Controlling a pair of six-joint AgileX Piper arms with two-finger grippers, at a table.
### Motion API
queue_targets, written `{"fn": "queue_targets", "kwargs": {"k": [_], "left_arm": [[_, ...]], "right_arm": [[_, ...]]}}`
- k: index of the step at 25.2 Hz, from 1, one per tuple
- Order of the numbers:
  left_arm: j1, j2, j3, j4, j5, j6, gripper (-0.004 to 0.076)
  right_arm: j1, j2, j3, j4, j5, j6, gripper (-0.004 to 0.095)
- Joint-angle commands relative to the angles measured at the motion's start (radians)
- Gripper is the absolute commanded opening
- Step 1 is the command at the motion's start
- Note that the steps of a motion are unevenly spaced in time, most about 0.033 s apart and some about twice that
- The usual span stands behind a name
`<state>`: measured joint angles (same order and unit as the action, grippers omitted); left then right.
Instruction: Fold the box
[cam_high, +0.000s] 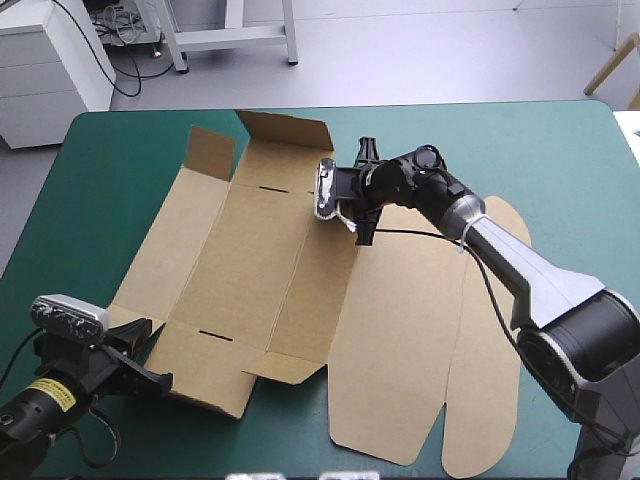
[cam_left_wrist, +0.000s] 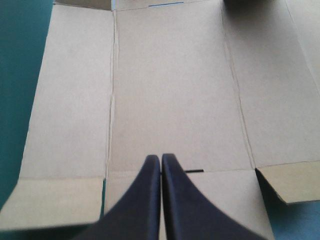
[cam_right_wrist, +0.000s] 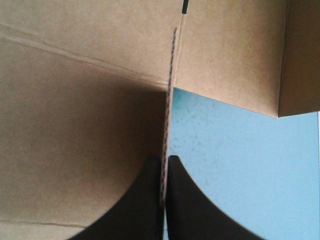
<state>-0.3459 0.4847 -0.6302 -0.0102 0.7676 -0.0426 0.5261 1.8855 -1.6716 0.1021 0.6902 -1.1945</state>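
2 grippers, and only 1 has hold of anything right now. The box (cam_high: 250, 260) is mostly a flat brown sheet across the middle of the table (cam_high: 560, 170). Its tray part runs from about 11 o'clock down to 7 o'clock, and the lid (cam_high: 400, 350) with its rounded flaps lies flat toward 5 o'clock.

The right gripper (cam_high: 352, 210) sits just toward 12 o'clock from the table's centre. Its black fingers are pinching the board: in the right wrist view the corrugated edge runs straight up from between them, with teal-green cover on one side and brown wall on the other. The far flap (cam_high: 285, 135) at 12 o'clock already stands up a bit.

The left gripper (cam_high: 150, 365) is down at 8 o'clock by the near-left corner of the sheet. Its fingers are pressed together with no board showing between them, the tips over the near flap (cam_left_wrist: 225, 200), close to a slot (cam_left_wrist: 194, 170) in the crease.

My read: this is the early flap-raising step, with the small flap at the far end of the long side wall next to the lid being tipped up on its crease. I think the next move needs the right arm to swing that small flap fully upright without dragging the whole sheet. The left would have to open up and deal with the near flap, or pin the base down.
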Motion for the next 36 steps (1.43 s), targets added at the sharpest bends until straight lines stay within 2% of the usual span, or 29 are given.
{"fn": "queue_targets", "kwargs": {"k": [1,8,19,21,23,24,25,26,28,31,36], "left_arm": [[-0.003,0.01,-0.031,-0.011,-0.067,-0.009,-0.001],[-0.003,0.01,-0.031,-0.023,-0.067,-0.009,-0.001],[-0.003,0.01,-0.031,0.026,-0.066,-0.009,-0.001],[-0.003,0.01,-0.031,0.023,-0.066,-0.009,-0.001],[-0.003,0.01,-0.031,0.018,-0.066,-0.009,-0.001],[-0.003,0.01,-0.031,0.018,-0.066,-0.009,-0.001],[-0.003,0.01,-0.031,0.018,-0.066,-0.009,-0.001],[-0.003,0.01,-0.031,0.018,-0.066,-0.009,-0.001],[-0.003,0.01,-0.031,0.018,-0.066,-0.009,-0.001],[-0.003,0.01,-0.031,0.018,-0.064,-0.009,-0.001],[-0.003,0.01,-0.031,0.018,-0.06,-0.009,-0.001]], "right_arm": [[0.025,-0.051,-0.037,0.065,-0.053,-0.16,-0.002],[0.043,-0.047,-0.037,0.177,-0.031,-0.324,-0.002],[0.043,-0.043,-0.037,0.178,-0.044,-0.319,-0.0015],[0.041,-0.043,-0.037,0.176,-0.047,-0.319,0.0017],[0.041,-0.043,-0.037,0.171,-0.051,-0.313,0.0099],[0.041,-0.043,-0.037,0.16,-0.061,-0.276,0.0218],[0.041,-0.043,-0.037,0.156,-0.069,-0.251,0.027],[0.041,-0.043,-0.037,0.139,-0.094,-0.182,0.0386],[0.041,-0.047,-0.037,0.107,-0.133,-0.094,0.05],[0.041,-0.07,-0.037,0.068,-0.17,0.016,0.0538],[0.041,-0.168,-0.037,-0.035,-0.145,0.326,0.0536]]}}
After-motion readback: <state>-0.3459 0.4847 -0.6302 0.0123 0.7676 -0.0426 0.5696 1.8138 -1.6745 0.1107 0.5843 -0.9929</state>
